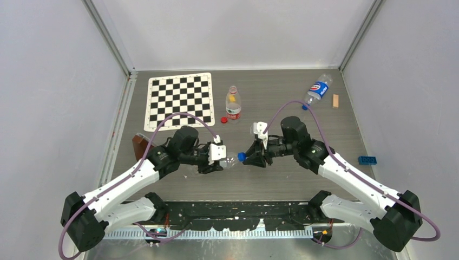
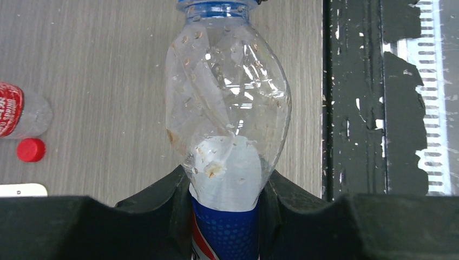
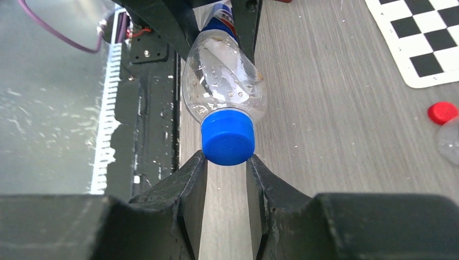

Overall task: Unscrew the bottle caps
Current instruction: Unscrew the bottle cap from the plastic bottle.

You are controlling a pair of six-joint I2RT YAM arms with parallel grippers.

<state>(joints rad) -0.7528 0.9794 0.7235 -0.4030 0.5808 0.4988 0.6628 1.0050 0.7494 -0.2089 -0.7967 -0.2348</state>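
A clear bottle [image 1: 230, 161] with a blue label [image 2: 227, 230] hangs sideways above the table between the two arms. My left gripper [image 1: 218, 161] [image 2: 227, 177] is shut on its body at the label's upper edge. The crumpled clear shoulder [image 2: 227, 92] points away from it. The bottle's blue cap [image 1: 241, 156] [image 3: 228, 137] faces my right gripper [image 1: 251, 157] [image 3: 226, 160], whose fingertips pinch the cap's outer end from both sides. A red-labelled bottle [image 1: 233, 104] stands upright behind, capless, with a red cap [image 1: 223, 120] [image 3: 442, 112] [image 2: 30, 150] lying beside it.
Another blue-labelled bottle [image 1: 318, 89] lies at the back right with a blue cap [image 1: 305, 107] at its mouth. A chessboard mat [image 1: 178, 100] lies back left. A small wooden block [image 1: 335, 101], a blue brick [image 1: 367, 160] and a brown block [image 1: 139, 145] lie around.
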